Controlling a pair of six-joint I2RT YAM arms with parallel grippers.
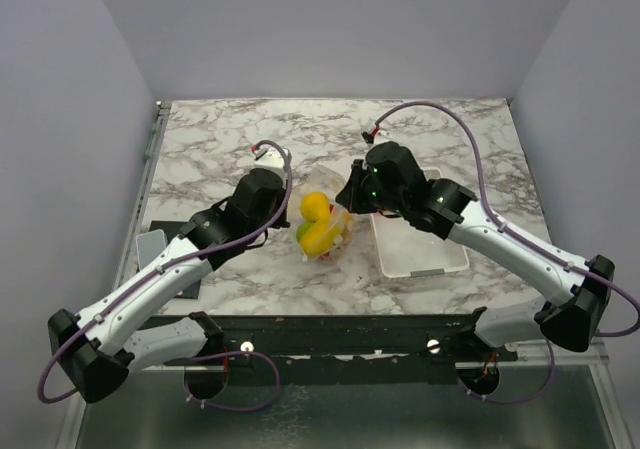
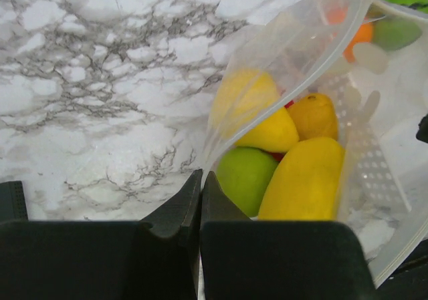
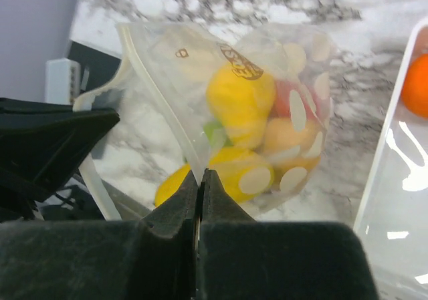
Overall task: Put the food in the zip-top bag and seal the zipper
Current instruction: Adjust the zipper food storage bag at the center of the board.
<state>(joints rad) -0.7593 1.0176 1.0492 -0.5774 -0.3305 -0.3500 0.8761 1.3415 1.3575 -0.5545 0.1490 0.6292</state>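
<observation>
The zip-top bag [image 1: 325,221] hangs between my two grippers over the marble table, its mouth open. The food [image 1: 318,224] inside is yellow, green, orange and red pieces. In the left wrist view a yellow piece [image 2: 304,180] and a green one [image 2: 244,174] lie nearest. My left gripper [image 2: 201,175] is shut on the bag's left mouth edge. My right gripper [image 3: 200,173] is shut on the zipper [image 3: 157,93] strip at the opposite side. Through the dotted bag [image 3: 267,113] I see a yellow piece [image 3: 239,99]. In the top view the left gripper [image 1: 288,212] and right gripper [image 1: 350,197] flank the bag.
A white tray [image 1: 420,254] lies right of the bag, under the right arm. An orange fruit [image 3: 416,86] sits in the tray [image 3: 394,180]. A grey device [image 1: 150,244] on a black mat lies at the table's left edge.
</observation>
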